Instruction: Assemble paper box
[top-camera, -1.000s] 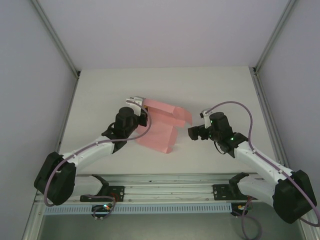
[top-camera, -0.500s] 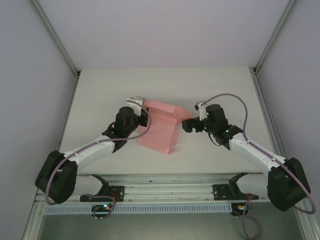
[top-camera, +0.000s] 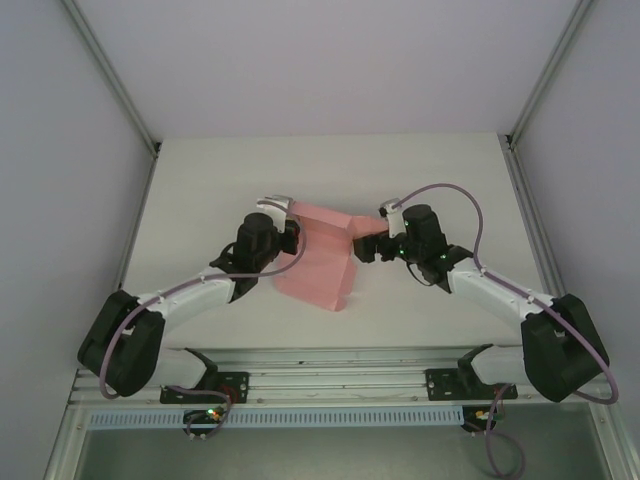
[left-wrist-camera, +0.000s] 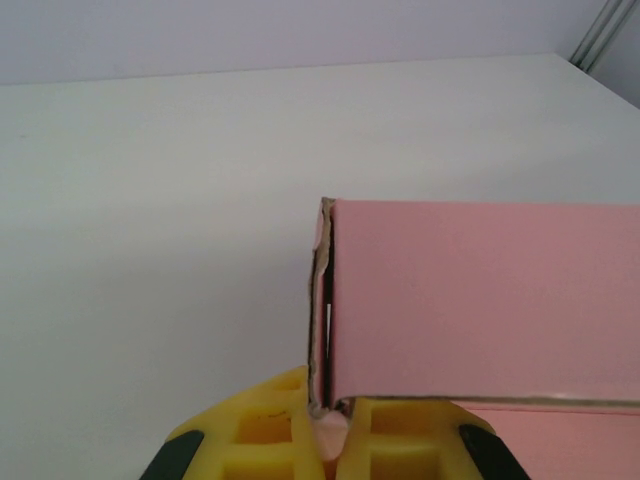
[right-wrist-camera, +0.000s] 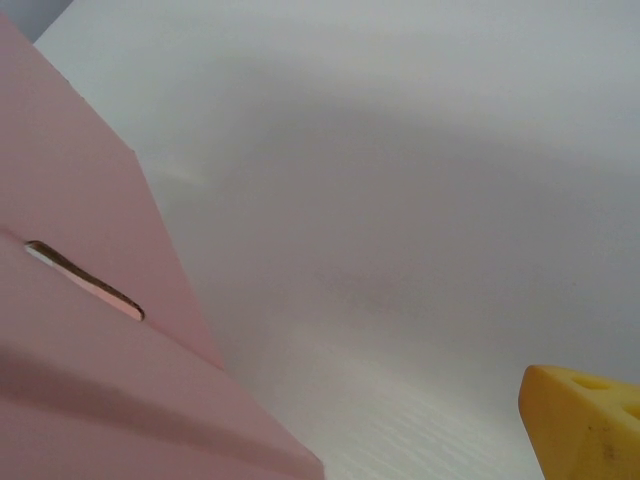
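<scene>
The right fingers (right-wrist-camera: 590, 420) have swung in leftward over the white table (top-camera: 420, 170) and now stand spread wide and empty, just beside the right end of the pale pink thin card paper box (top-camera: 325, 262). The left fingers (left-wrist-camera: 265, 440) are clenched on the box's left edge, where a folded panel stands up. The box lies mid-table between the two arms.

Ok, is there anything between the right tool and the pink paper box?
Nothing visible does. The right tool is open beside the right end of the paper box, and in its wrist view just table lies between its yellow finger and the pink card. The left tool is shut on the box's left edge.
</scene>
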